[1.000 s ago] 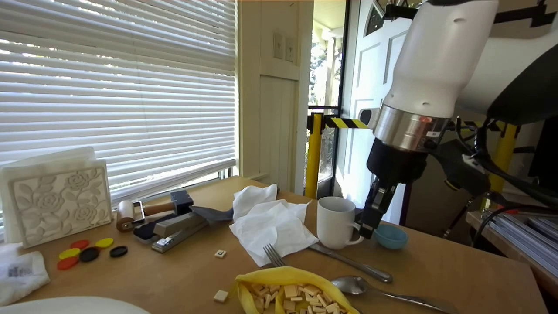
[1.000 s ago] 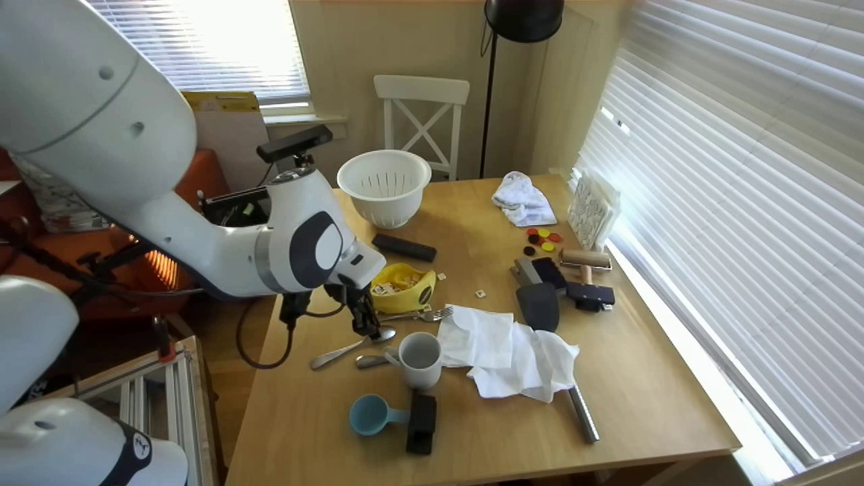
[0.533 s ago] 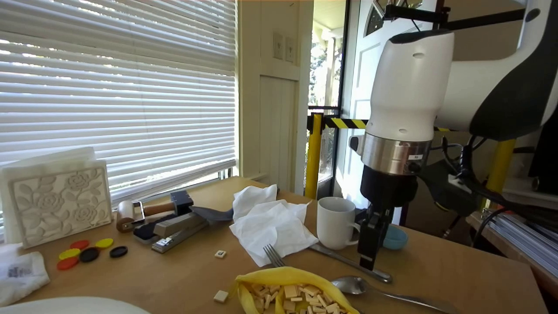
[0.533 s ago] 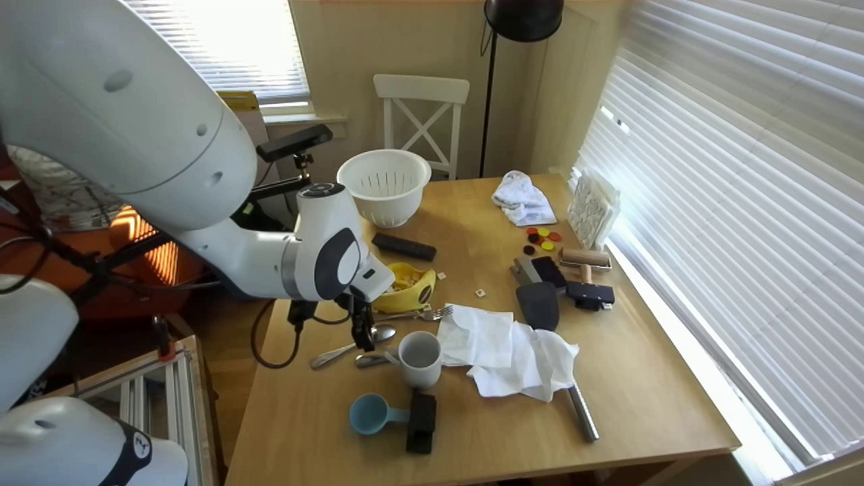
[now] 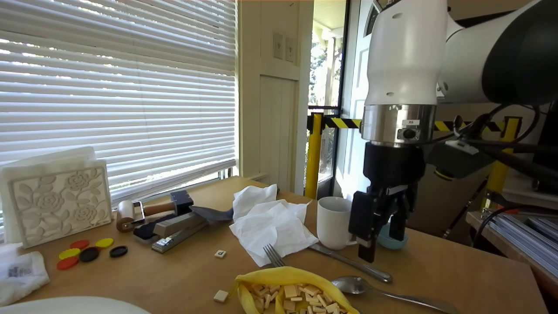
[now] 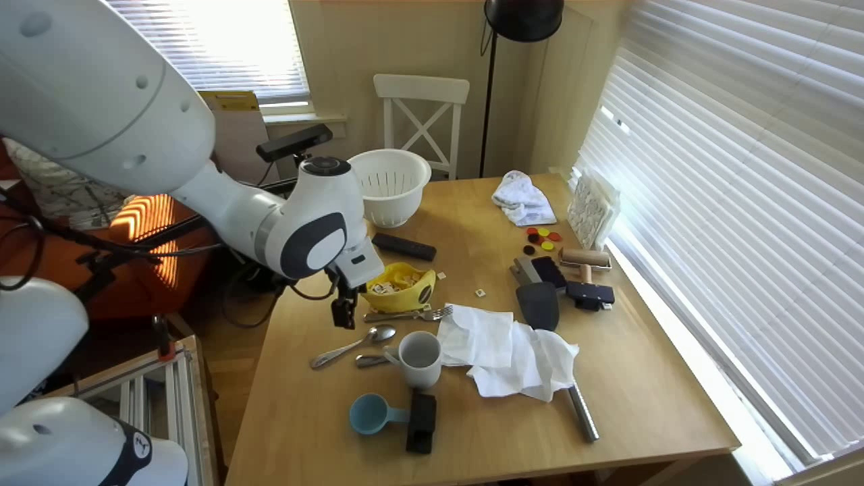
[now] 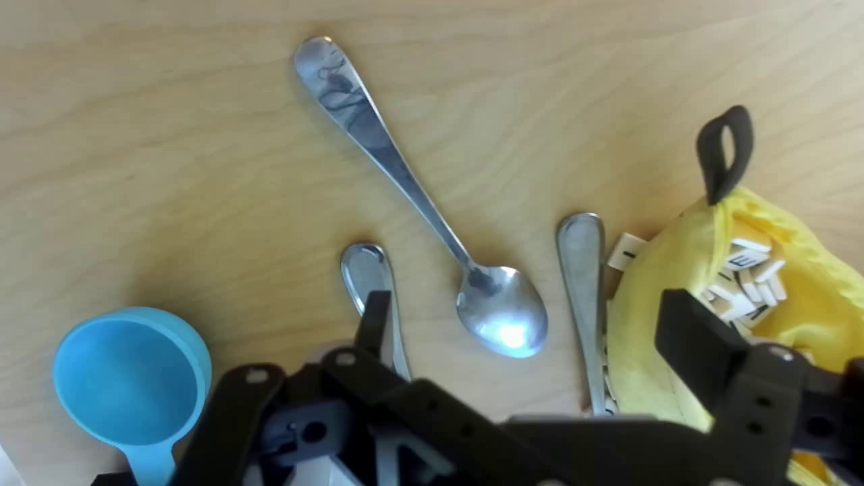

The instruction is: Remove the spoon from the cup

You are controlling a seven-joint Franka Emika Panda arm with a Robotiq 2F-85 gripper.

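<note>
The gripper (image 7: 526, 320) is hovering above the table (image 6: 324, 439), its jaws standing released and wide apart. The spoon (image 7: 416, 196) is lying on the table, out of the white mug (image 6: 425, 376) and apart from it; the wrist view is showing it whole, its bowl appearing between the jaws. That view is giving just the handle of the fork (image 5: 273, 256), while both exterior views are showing its tines. In an exterior view, the blue scoop (image 6: 369, 414) is stretching its handle up to a black block (image 6: 421, 432).
</note>
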